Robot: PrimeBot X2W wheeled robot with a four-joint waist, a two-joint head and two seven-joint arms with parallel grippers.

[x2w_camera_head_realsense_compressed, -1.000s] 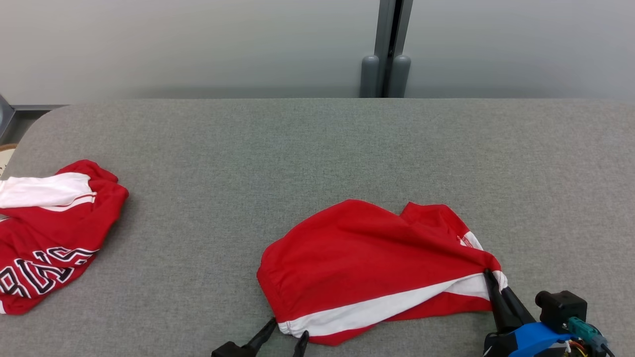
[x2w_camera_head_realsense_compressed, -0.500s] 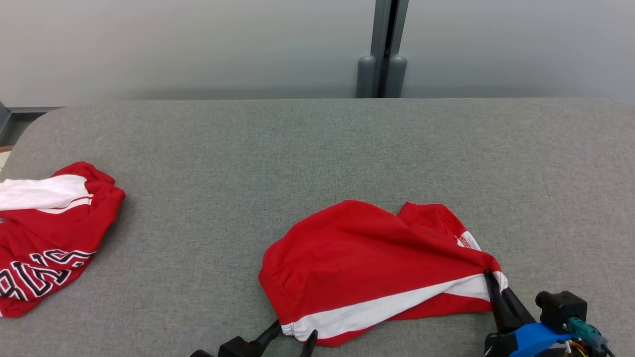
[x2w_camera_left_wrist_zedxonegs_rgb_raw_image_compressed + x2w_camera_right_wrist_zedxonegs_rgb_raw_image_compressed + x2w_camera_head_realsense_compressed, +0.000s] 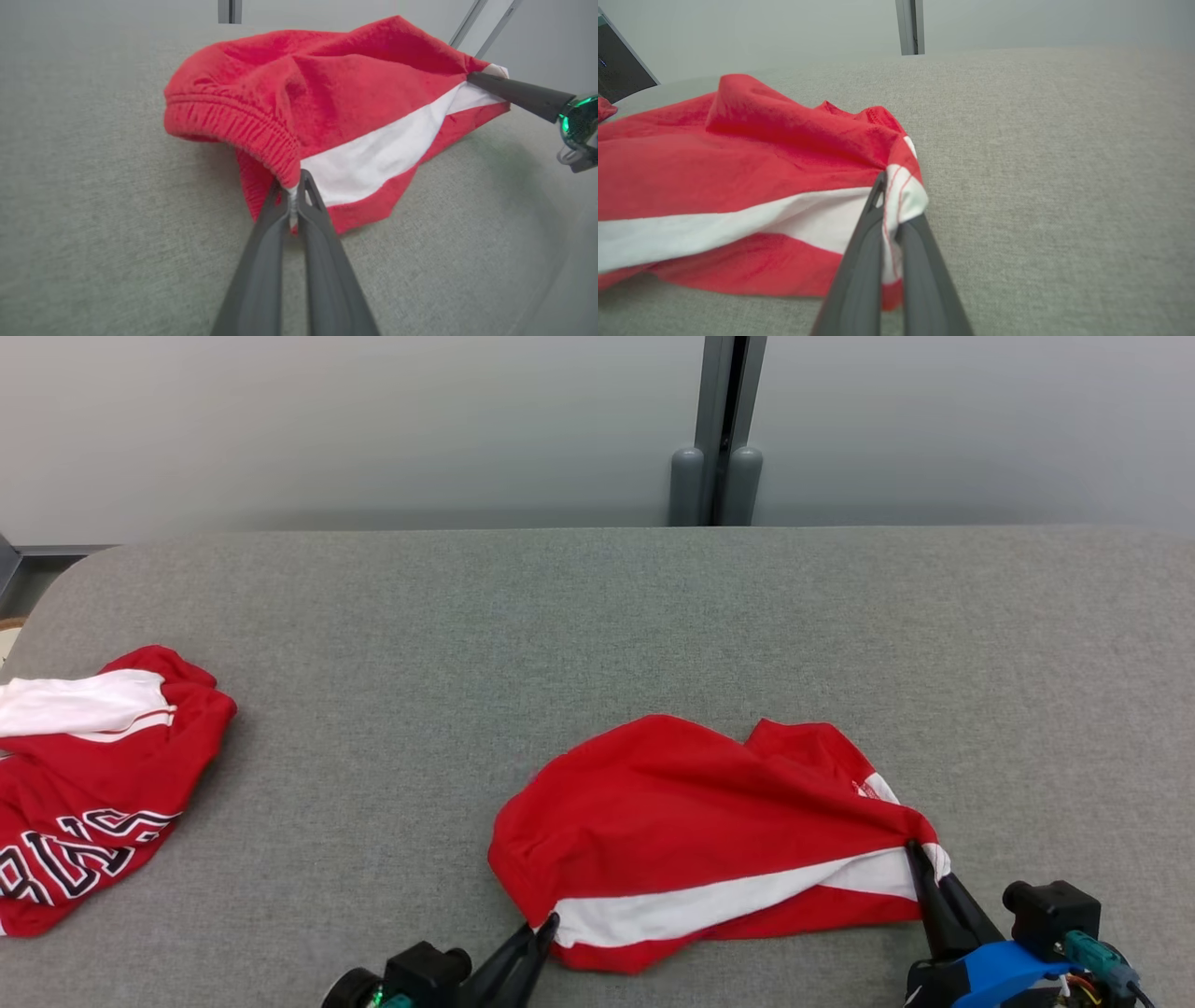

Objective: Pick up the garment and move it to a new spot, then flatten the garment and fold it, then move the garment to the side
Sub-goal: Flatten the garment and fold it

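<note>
Item: one garment (image 3: pixel 709 831), red shorts with a white stripe (image 3: pixel 728 905) down the side, lying crumpled on the grey table (image 3: pixel 597 616) in the near middle-right part of my head view. Position of ends: the elastic waistband (image 3: pixel 233 126) is at my left and the leg hem at my right. The long axis therefore runs across the table from left to right, with the left end a little nearer to me and the right end a little farther off. The stripe follows that same line along the near edge. Left claw (image 3: pixel 546 926): pressed together on the near left corner, pinching cloth where the waistband meets the stripe; the left wrist view shows fabric caught between the tips. Right claw (image 3: pixel 913 851): pressed together on the right end, pinching the white hem corner, with cloth wrapped over one finger in the right wrist view. Other stock: a second garment (image 3: pixel 93 784), red and white with dark lettering, at the far left edge of the table, well apart from the work. Step in hand, as I judge it: the pick-up, with both ends gripped and the body of the cloth resting on the table, not yet lifted. Next move, as I judge it: raise both arms together and level, keeping the stripe gently taut between them so the folds drop out. Then carry it to bare table for flattening.
</note>
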